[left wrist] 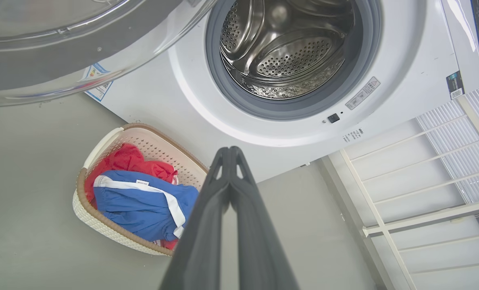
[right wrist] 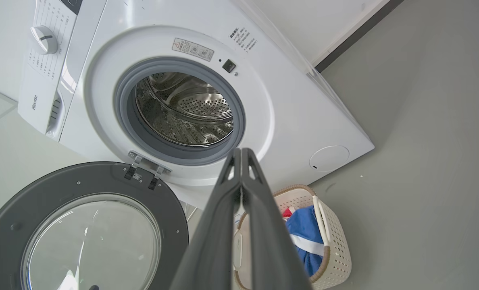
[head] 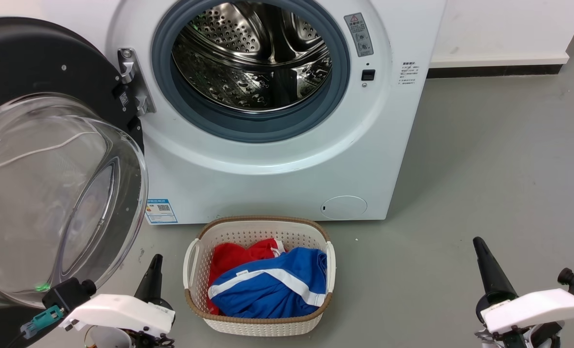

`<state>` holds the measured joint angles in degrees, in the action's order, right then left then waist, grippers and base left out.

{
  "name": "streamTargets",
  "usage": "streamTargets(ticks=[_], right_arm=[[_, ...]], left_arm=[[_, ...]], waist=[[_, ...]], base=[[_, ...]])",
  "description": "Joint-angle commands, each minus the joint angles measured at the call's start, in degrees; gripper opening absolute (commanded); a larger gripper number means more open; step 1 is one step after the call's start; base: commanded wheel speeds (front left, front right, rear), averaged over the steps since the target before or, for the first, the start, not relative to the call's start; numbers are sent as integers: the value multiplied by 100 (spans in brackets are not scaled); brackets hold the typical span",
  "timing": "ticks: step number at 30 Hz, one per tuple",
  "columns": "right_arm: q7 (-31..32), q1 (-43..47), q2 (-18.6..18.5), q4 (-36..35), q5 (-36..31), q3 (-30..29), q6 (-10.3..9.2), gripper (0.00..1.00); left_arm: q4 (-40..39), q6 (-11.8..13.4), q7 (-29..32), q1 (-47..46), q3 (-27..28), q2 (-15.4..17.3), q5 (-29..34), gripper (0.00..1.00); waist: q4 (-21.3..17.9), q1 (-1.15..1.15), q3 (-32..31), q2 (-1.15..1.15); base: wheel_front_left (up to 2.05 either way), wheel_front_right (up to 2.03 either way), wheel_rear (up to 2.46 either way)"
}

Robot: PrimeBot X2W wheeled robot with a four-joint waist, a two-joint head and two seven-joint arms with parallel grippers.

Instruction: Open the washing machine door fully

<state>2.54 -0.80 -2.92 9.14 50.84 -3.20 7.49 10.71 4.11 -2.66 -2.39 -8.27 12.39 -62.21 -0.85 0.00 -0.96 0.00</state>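
I see the black-rimmed round glass washing machine door [head: 50, 183] wide open at frame left. My left gripper [left wrist: 230, 155] and right gripper [right wrist: 242, 155] fingers are clenched empty. Grey floor [head: 485, 169] lies open at right.

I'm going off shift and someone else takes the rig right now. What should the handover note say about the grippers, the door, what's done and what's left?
Left gripper: shut, empty, low beside the door's glass bowl.
Right gripper: shut, empty, low on the right over the floor.
Washing machine door: swung wide on its hinge to the machine's left, with the drum opening fully exposed.
Done: the door looks fully open.
Left: probably nothing; perhaps check that the door is at its stop. Mind the laundry basket in front.
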Motion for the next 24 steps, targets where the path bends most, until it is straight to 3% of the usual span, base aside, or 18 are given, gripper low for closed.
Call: streamTargets(ticks=[1, 24], right_arm=[[9, -152, -19, -38, 142, -20, 0, 0], [153, -315, -19, 158, 1654, -134, 0, 0]], left_arm=[[-36, -49, 25, -162, 83, 4, -102, 0], [98, -476, 343, -263, 588, -335, -1221, 0]], waist=[[1, 0, 1, 0], [26, 0, 35, 0]], base=[[0, 0, 0], [0, 0, 0]])
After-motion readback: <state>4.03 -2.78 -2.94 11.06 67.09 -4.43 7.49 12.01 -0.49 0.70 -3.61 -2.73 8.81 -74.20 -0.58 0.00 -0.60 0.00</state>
